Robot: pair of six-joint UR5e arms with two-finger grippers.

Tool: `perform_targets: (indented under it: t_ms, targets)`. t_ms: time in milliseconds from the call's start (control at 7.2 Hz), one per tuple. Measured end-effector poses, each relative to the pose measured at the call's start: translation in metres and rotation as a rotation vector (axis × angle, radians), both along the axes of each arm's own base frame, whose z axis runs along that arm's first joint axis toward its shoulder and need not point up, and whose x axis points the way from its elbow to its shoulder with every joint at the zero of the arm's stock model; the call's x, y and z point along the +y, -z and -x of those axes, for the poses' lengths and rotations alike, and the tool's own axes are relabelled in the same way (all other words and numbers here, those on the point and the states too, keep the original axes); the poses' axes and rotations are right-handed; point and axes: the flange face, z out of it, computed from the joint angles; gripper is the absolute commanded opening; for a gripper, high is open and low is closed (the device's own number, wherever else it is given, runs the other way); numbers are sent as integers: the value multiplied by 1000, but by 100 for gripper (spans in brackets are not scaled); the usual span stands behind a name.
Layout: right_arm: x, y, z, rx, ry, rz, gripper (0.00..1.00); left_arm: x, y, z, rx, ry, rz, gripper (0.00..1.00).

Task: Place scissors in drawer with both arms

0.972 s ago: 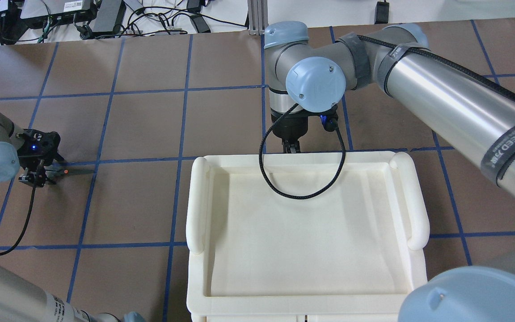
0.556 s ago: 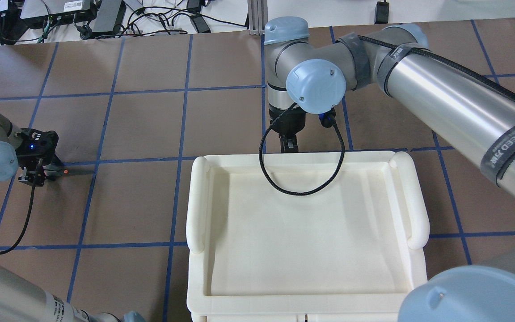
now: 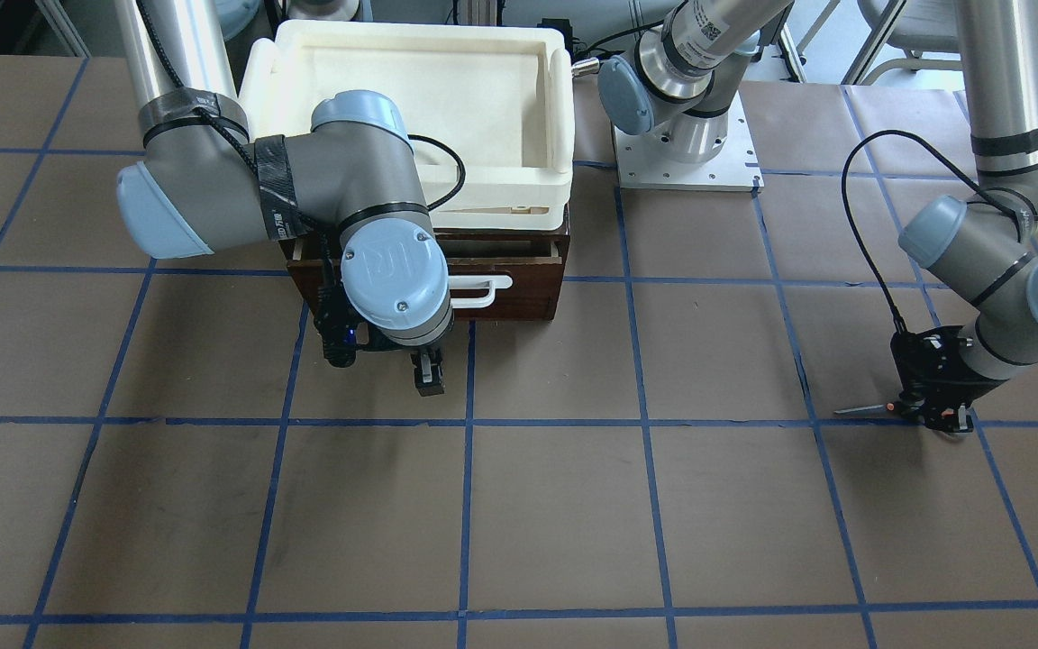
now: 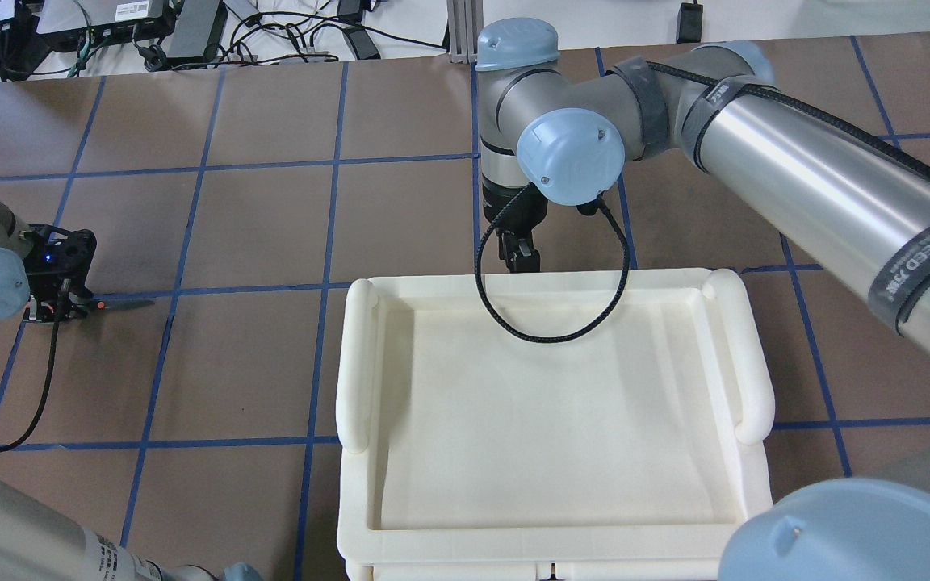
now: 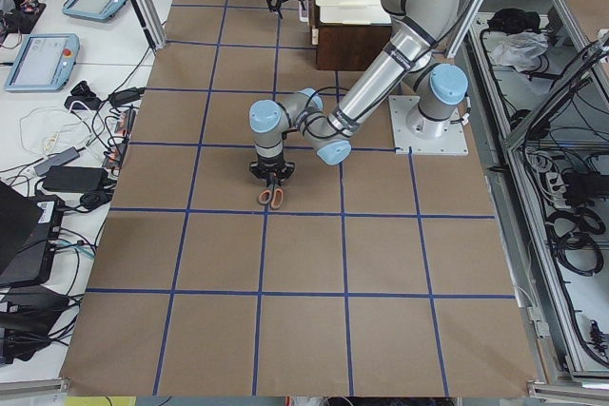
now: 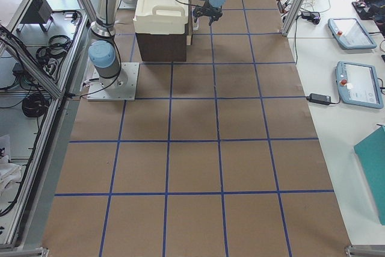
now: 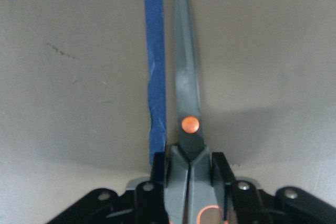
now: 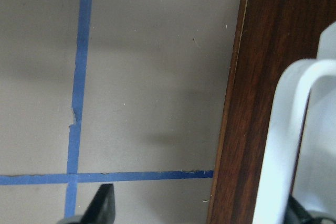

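Note:
The scissors [image 7: 186, 87] lie along a blue tape line, dark blades pointing away and an orange pivot rivet showing. My left gripper [image 7: 189, 166] is shut on their grey handles just behind the pivot. This grip shows at the overhead view's far left [image 4: 55, 297], with the blade [image 4: 124, 304] sticking out to the right, and in the front view [image 3: 938, 410]. The dark brown drawer [image 3: 505, 263] with its white bar handle [image 3: 476, 288] sits under the tray. My right gripper [image 3: 429, 374] is open, with a finger hooked in the handle on the drawer front [image 8: 252, 103], its fingers [image 8: 104, 205] spread wide.
A cream-white plastic tray [image 4: 356, 363] sits on top of the drawer cabinet. The right arm's black cable [image 4: 550, 327] loops over the tray's far edge. The table is brown paper with a blue tape grid. The left arm's base plate [image 3: 686, 153] is beside the tray.
My left gripper has shifted a little to the left, taking the scissors with it. My right gripper has drawn back from the tray's front edge, pulling the drawer open.

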Motion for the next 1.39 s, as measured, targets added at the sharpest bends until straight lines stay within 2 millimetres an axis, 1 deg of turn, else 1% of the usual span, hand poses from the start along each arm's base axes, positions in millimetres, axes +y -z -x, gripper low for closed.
perform_targets:
  t_ms: [139,278,417,556,694,1111,1250,1389]
  targets:
    - [-2,-1,0,-4,-11,7,100,0,-1,0,-4,-1,2,26]
    - [-3,-3,0,-9,-23,15,100,-1,-3,-1,-11,0,10,23]
    - [-6,-3,0,-13,-32,25,100,-3,-9,-2,-20,0,21,20]
    - [-10,-2,-1,-14,-37,34,100,-7,-17,-4,-31,1,34,19]
    - [-15,-2,-3,-15,-40,41,100,-9,-23,-6,-38,1,42,14]
    - [-27,-2,-6,-17,-43,54,100,-9,-40,-4,-45,-1,53,11]
    - [-29,-4,-6,-18,-42,61,100,-9,-44,-3,-48,-1,57,4]
    - [-32,-7,-5,-21,-47,68,100,-9,-48,-3,-49,0,64,0]
